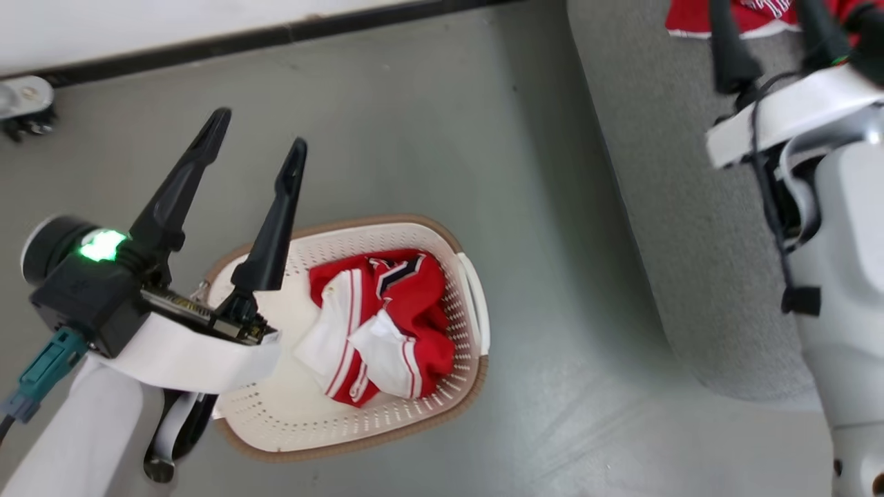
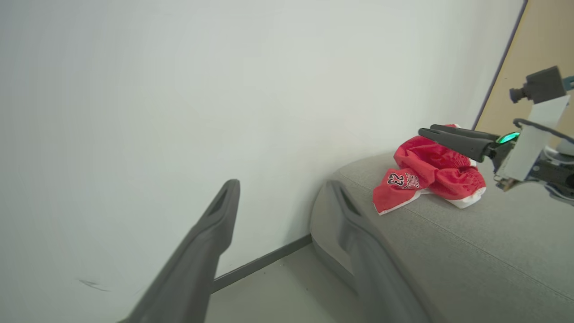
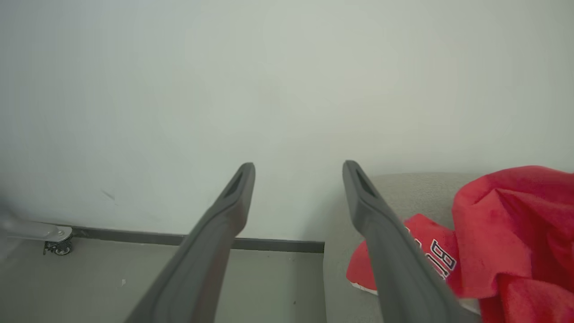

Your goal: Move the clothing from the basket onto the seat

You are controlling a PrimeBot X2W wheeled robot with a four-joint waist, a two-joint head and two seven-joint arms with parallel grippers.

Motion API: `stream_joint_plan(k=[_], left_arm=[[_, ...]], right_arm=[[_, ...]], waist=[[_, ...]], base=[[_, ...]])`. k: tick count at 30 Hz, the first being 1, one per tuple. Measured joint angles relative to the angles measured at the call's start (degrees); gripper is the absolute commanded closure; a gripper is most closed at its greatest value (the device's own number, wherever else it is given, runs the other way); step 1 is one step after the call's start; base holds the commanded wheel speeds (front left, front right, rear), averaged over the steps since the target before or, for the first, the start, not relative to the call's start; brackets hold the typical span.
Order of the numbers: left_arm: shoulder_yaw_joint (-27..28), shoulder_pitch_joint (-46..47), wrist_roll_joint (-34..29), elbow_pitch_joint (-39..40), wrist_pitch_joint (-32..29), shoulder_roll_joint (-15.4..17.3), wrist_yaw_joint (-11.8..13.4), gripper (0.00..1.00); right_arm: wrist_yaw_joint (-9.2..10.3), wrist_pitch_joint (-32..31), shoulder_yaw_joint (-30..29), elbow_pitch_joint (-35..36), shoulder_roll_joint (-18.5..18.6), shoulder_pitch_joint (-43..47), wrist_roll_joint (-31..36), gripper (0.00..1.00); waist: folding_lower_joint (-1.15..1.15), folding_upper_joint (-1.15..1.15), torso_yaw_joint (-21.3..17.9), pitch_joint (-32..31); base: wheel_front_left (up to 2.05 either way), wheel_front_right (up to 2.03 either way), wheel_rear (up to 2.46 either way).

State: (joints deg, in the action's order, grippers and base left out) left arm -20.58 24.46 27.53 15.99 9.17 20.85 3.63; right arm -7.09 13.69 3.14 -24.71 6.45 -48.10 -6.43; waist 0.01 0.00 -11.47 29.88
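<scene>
A red and white garment [image 1: 383,321] lies crumpled in the cream basket [image 1: 442,404] on the floor. My left gripper [image 1: 257,146] hovers open above the basket's left end, nothing between its fingers. On the grey seat [image 1: 680,228] at the right lies another red garment [image 1: 756,17], printed "23" in the left wrist view [image 2: 430,179]. My right gripper [image 1: 777,27] stands open over the seat, just beside that garment [image 3: 506,233], holding nothing. The left wrist view shows the right gripper [image 2: 426,131] above the cloth.
A white wall with a dark baseboard [image 1: 276,33] runs along the far side. A caster wheel [image 1: 24,103] on a metal leg stands at the far left by the wall. Grey floor [image 1: 525,241] lies between basket and seat.
</scene>
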Motion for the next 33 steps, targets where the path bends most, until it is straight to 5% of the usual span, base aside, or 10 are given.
stream_joint_plan(k=[12, 33], left_arm=[[2.8, -6.7, 2.7, -4.4, 4.1, -1.8, 1.3, 0.00], [4.9, -15.7, 2.2, -10.9, 5.3, -3.3, 0.2, 0.00]], right_arm=[[0.00, 0.7, 5.3, 4.5, 0.9, 6.6, -0.8, 0.00], [0.01, 0.8, 3.3, 15.5, 1.6, 22.8, -3.3, 0.00]], waist=[[0.00, 0.00, 4.6, -5.9], [0.00, 0.00, 10.4, -16.5]], base=[[0.00, 0.00, 0.00], [0.00, 0.00, 0.00]])
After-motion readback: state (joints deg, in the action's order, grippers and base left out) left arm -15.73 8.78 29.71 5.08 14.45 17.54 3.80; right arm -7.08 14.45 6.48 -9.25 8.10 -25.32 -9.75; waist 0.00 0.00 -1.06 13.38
